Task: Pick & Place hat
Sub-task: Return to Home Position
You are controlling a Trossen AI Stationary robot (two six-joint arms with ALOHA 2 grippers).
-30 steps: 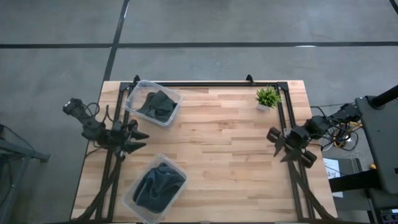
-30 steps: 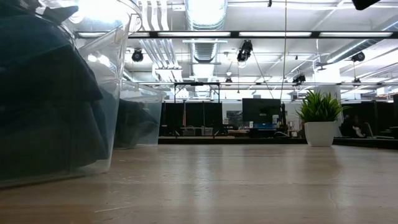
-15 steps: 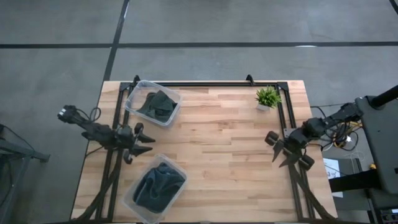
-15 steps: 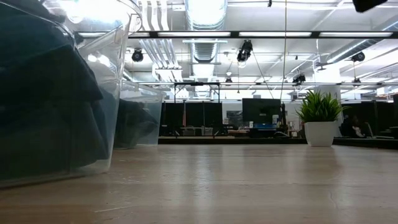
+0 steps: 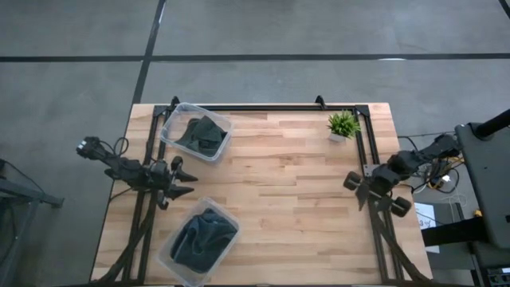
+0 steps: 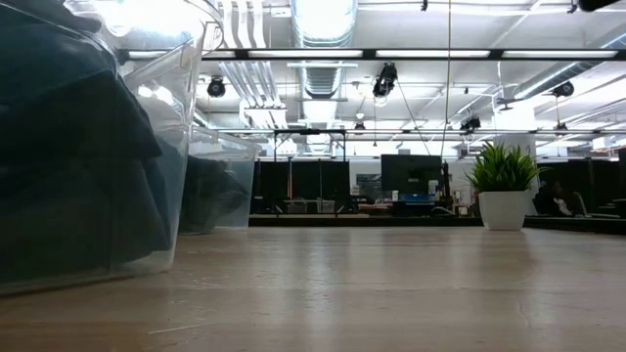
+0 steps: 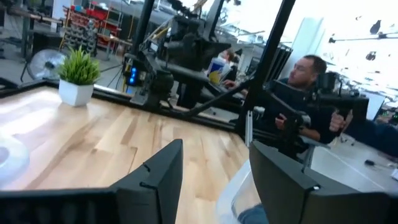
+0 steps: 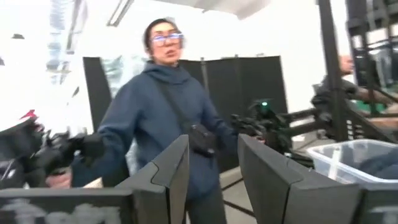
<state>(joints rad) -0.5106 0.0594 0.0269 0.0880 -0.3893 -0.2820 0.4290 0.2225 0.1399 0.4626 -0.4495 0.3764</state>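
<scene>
A dark hat (image 5: 201, 134) lies in a clear bin (image 5: 172, 126) at the table's far left. Another dark hat (image 5: 203, 237) lies bunched in a second clear bin (image 5: 169, 257) at the near left; in the low view this bin (image 6: 191, 88) fills the left side. My left gripper (image 5: 185, 183) hovers open and empty at the left edge, between the two bins; its fingers stand apart in the left wrist view (image 7: 216, 146). My right gripper (image 5: 356, 190) hovers open and empty by the right edge; its fingers stand apart in the right wrist view (image 8: 213, 140).
A small potted plant (image 5: 343, 125) stands at the far right and also shows in the low view (image 6: 504, 186). Black frame rails (image 5: 263, 108) run along the table's far edge and both sides. Bare wood (image 5: 279, 191) lies between the arms. People show beyond the table in the left wrist view (image 7: 311, 106) and the right wrist view (image 8: 161, 124).
My left gripper has drifted a little toward the table's near edge, still open. My right gripper has turned about its wrist near the right edge. The hats and bins have stayed where they were.
</scene>
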